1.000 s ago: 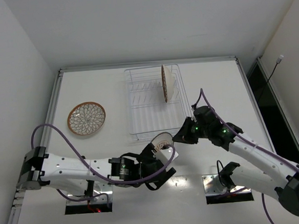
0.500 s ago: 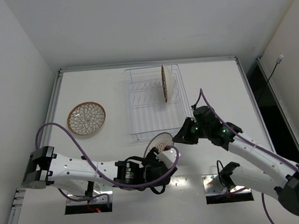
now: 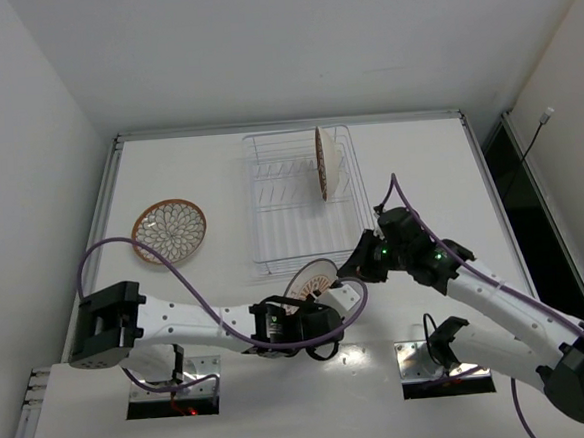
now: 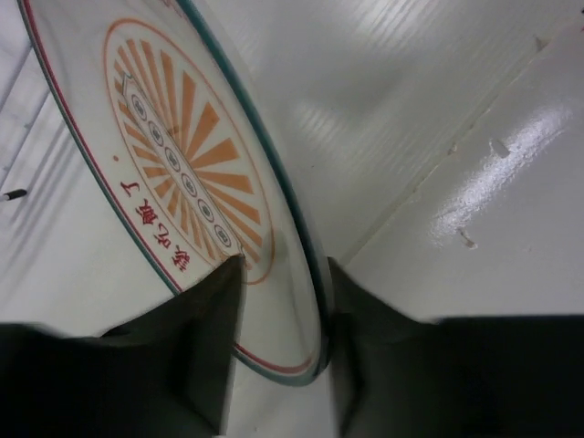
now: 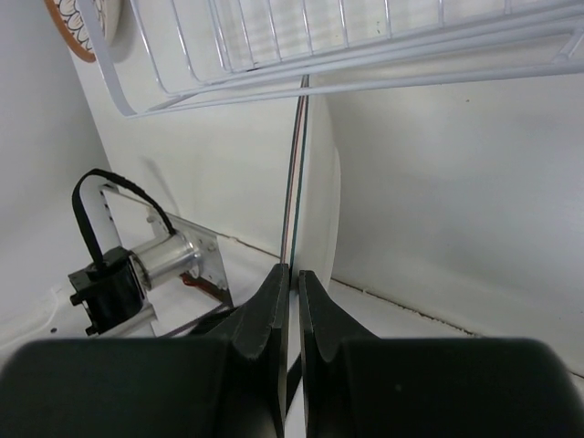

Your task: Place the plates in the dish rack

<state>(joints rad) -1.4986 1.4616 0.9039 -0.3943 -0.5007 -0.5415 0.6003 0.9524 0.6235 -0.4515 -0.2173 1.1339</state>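
The white plate [image 3: 314, 276] with the orange sunburst stands on edge, tilted, just in front of the dish rack [image 3: 254, 204]. My right gripper [image 3: 356, 270] is shut on its right rim; in the right wrist view the plate [image 5: 319, 201] runs edge-on from that gripper [image 5: 294, 272] towards the rack [image 5: 274, 82]. My left gripper [image 3: 313, 300] reaches down from the near side. Its jaws [image 4: 285, 265] stand part-way in, open, one finger on each side of the plate's [image 4: 182, 164] lower rim. One brown-rimmed plate [image 3: 321, 164] stands upright in the rack. Another [image 3: 169, 231] lies flat on the table at the left.
The rack's near wire edge lies just beyond the held plate. Two metal mounting plates [image 3: 427, 358] sit at the table's near edge, and a motor on a bracket [image 5: 137, 265] shows below the plate. Walls close in on the left and right of the table.
My left arm has come down to the sunburst plate, and its jaws have narrowed around the lower rim. The right arm and the plate have stayed still.
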